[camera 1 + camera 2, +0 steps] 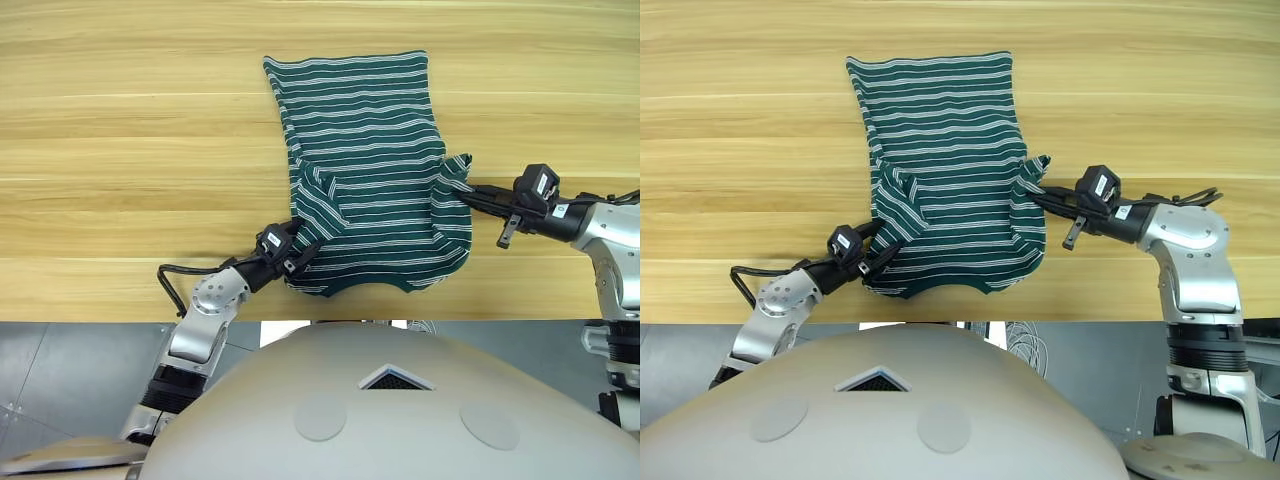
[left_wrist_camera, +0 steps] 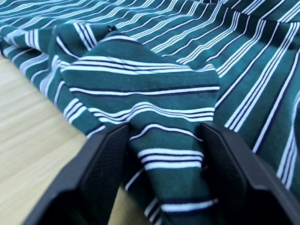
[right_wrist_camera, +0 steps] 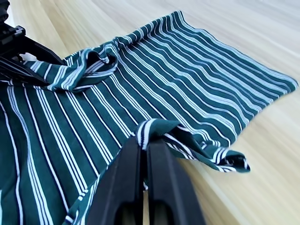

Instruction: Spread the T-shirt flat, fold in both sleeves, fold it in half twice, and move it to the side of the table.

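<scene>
Seen from the wrist, the left fingers [image 2: 101, 164] are standing apart, straddling a sleeve fold. The right fingers [image 3: 126, 187] are pressing together, pinching the other sleeve. Between them, the dark green, white-striped cotton T-shirt [image 1: 365, 130] is lying on the pale wooden worktop [image 1: 120, 150].

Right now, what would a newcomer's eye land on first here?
A dark green T-shirt with white stripes lies rumpled in the middle of the light wooden table. The right gripper has its jaws shut on the shirt's right sleeve, while the left gripper sits at the shirt's near left edge, jaws apart around a fold of cloth.
</scene>
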Robot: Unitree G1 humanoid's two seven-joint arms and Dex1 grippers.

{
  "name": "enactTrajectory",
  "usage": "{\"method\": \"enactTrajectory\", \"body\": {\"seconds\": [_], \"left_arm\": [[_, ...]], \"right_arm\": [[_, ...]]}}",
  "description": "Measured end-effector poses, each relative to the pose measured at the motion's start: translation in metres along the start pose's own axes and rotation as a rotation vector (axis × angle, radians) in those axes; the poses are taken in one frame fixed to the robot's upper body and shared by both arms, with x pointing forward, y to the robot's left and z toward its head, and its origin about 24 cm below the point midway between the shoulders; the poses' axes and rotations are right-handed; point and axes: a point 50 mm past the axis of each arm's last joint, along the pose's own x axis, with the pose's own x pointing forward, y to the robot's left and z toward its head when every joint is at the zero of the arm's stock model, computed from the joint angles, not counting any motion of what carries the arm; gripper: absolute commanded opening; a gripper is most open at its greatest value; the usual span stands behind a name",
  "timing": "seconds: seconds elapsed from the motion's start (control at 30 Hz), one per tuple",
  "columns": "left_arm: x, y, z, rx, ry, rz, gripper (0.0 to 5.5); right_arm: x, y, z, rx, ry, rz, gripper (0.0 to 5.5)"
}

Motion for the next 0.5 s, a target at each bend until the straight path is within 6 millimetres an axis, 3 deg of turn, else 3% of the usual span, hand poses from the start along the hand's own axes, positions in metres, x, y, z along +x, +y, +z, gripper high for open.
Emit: {"method": "enactTrajectory", "body": {"seconds": [0.2,0.37,0.5], "left_arm": [[0.001,-0.001,0.0,0.0,-0.001,0.001,2.71],[0.001,-0.002,0.0,0.0,-0.001,-0.002,2.71],[0.001,-0.002,0.0,0.0,-0.001,0.001,2.71]], "right_arm": [[0.017,0.016,0.012,-0.068,-0.006,0.093,0.0],[0.038,0.034,-0.001,-0.156,0.114,0.153,0.0],[0.045,0.036,-0.013,-0.225,0.206,0.153,0.0]]}}
